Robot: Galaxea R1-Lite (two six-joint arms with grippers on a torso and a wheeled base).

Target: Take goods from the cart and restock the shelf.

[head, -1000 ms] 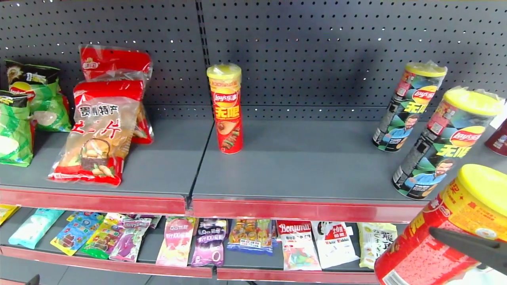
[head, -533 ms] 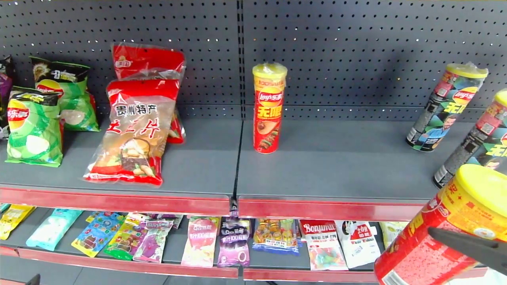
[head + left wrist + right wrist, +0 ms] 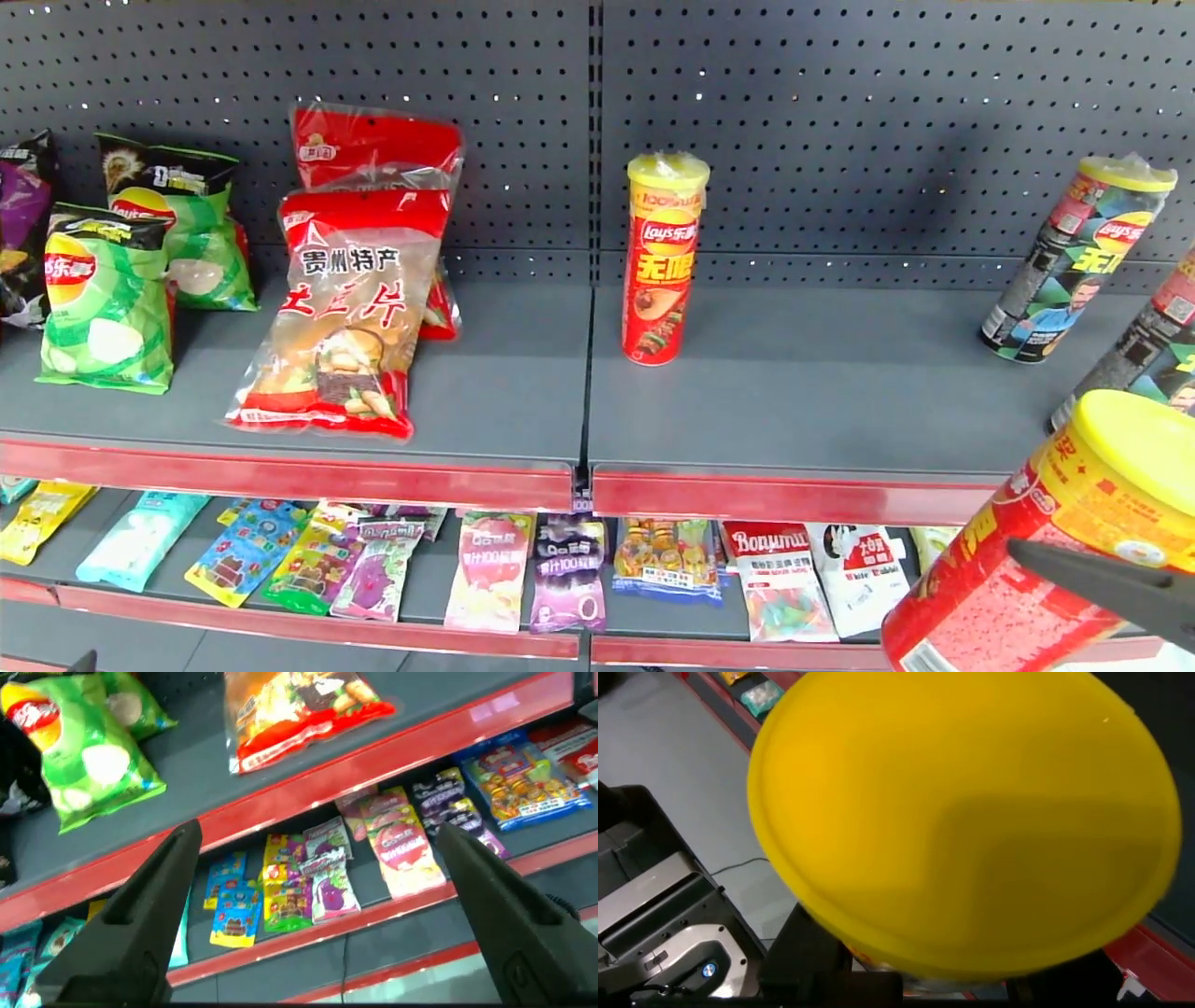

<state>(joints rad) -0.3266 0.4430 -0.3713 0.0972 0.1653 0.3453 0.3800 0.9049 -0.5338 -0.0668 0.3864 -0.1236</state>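
Note:
My right gripper is shut on a red chip can with a yellow lid, held tilted at the lower right, in front of and below the upper shelf. One dark finger lies across the can's side. A matching red can stands upright on the shelf near the middle. My left gripper hangs open and empty, low in front of the lower shelf.
Two dark chip cans stand at the shelf's right. Red snack bags and green chip bags fill its left part. Bare shelf lies between the red can and the dark cans. Several candy packets lie on the lower shelf.
The head camera has panned left, so the shelf's goods sit farther right in the picture. The can stays in my right gripper at the same spot in view.

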